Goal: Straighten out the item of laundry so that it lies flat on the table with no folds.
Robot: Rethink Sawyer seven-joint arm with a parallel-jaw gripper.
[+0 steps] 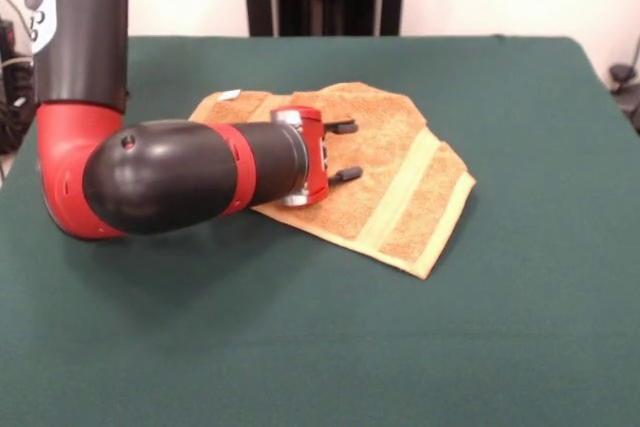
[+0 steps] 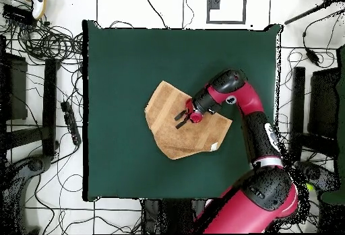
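I see black 2-finger gripper [image 1: 343,151] spread apart, empty, over golden-orange terry towel [image 1: 400,182] lying creased mid dark green cloth table [image 1: 300,347].

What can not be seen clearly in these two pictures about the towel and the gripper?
- Front view: the arm covers the towel's near-left part.
- Overhead view: the arm covers part of the towel's upper edge.
- Both views: whether the open gripper touches the towel is unclear.
- The white label's text is too small.
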